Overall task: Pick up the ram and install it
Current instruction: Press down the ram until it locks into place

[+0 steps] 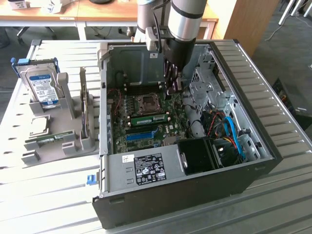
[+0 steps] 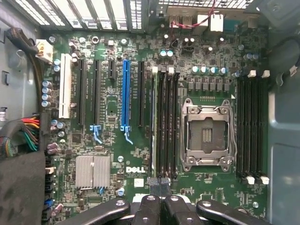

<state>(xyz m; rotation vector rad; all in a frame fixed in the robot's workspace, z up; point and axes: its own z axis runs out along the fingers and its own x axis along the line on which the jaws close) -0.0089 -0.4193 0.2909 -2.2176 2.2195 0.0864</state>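
The ram is a slim green stick standing in a slot on the motherboard, just in front of the processor socket. In the wrist view the ram is seen edge-on in the first slot of a bank of black slots, beside the empty socket. My gripper hangs inside the open computer case, above the end of that slot bank. Its fingertips are pressed together with nothing between them; the gripper is shut and is not touching the ram.
The case walls and the drive cage close in around the arm. Cables lie at the exterior view's right. A grey holder to the left carries a hard drive, a silver chip and a green stick.
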